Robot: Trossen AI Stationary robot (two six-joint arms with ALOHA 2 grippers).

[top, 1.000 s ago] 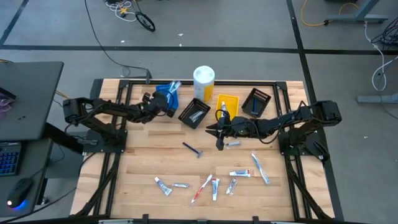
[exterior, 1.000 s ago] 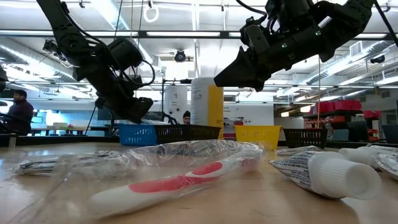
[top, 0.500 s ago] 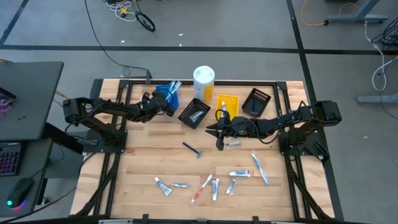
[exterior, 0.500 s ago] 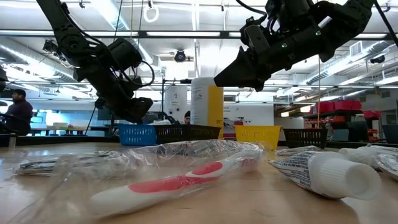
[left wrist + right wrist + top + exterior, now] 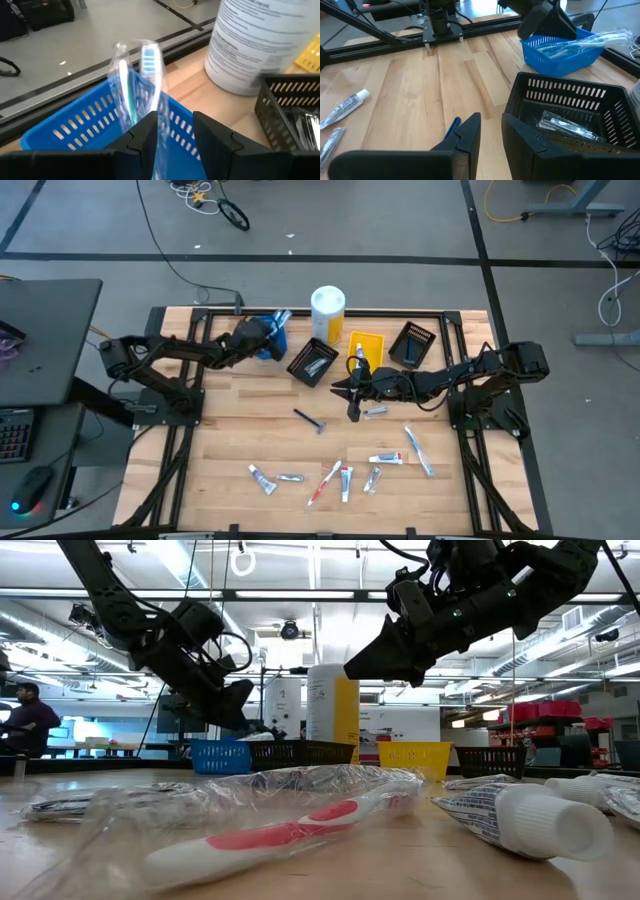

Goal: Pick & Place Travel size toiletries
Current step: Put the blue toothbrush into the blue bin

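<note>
My left gripper (image 5: 265, 338) (image 5: 173, 125) hovers, open, over the blue bin (image 5: 278, 340) (image 5: 75, 125) at the table's far side. A pale-blue toothbrush in clear wrap (image 5: 149, 65) (image 5: 605, 36) runs out from between its fingers, its head past the bin's far rim. My right gripper (image 5: 340, 391) (image 5: 491, 125) hangs over the table's middle with a narrow gap between its fingers, holding nothing. A blue razor (image 5: 310, 420) (image 5: 452, 126) lies just near of it. Tubes (image 5: 262, 478), a red toothbrush (image 5: 325, 483) (image 5: 280, 835) and a pale toothbrush (image 5: 417, 450) lie on the near half. My left gripper has the wrapped toothbrush's handle end (image 5: 160, 145) lying between its fingers, along them and close to one finger (image 5: 147, 135), with free room on the other side. I cannot tell whether the finger touches the wrap.
Along the far edge stand a black bin (image 5: 313, 362) (image 5: 560, 100) with wrapped items in it, the tall white-and-yellow cylinder (image 5: 328, 310) (image 5: 260, 40), a yellow bin (image 5: 367, 348) and a second black bin (image 5: 413, 343). A small tube (image 5: 375, 411) lies beside my right gripper. A person shows far off in the room.
My left gripper has risen and moved toward the far edge, over the blue bin, tipping from pointing steeply down to more nearly level. My right arm and the things on the table have stayed where they were.
</note>
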